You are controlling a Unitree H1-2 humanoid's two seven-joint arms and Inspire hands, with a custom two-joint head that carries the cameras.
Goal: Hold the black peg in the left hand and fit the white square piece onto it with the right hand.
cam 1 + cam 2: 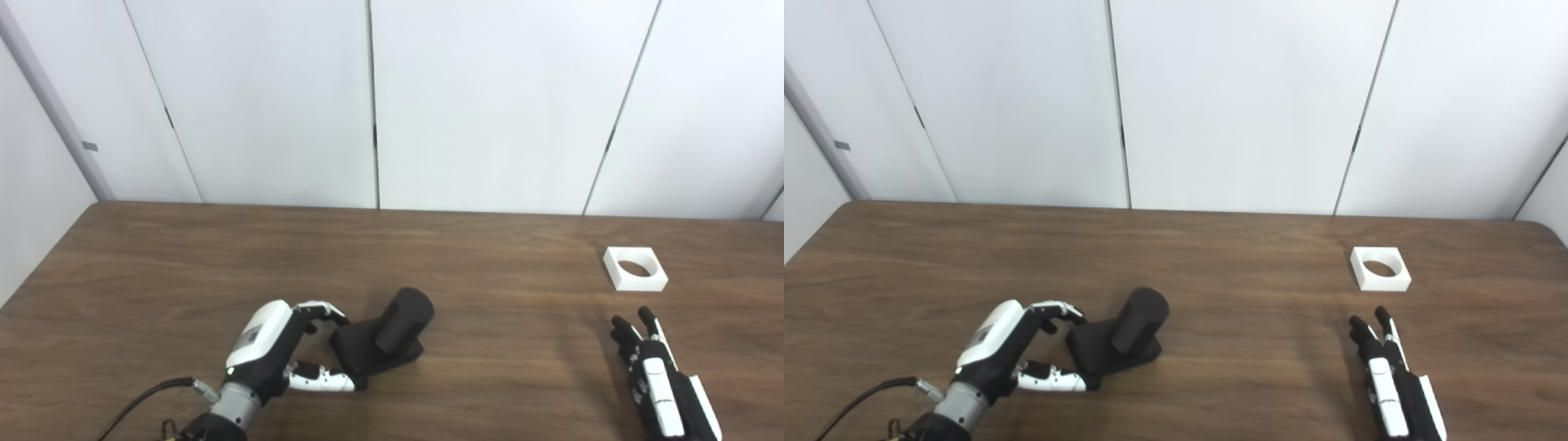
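The black peg (383, 343), a thick cylinder on a square base, stands near the table's front left and leans to the right. My left hand (269, 349) is curled around the base's left edge, fingers on the back corner and thumb on the front corner. The white square piece (640, 283), with a round hole through it, lies flat at the right of the table. My right hand (655, 373) rests a short way in front of it, fingers stretched out and apart, holding nothing and not touching the piece.
The brown wooden table (184, 263) runs back to white wall panels (478, 104). Its left edge slants along the picture's left side. A black cable (141, 401) trails from my left wrist.
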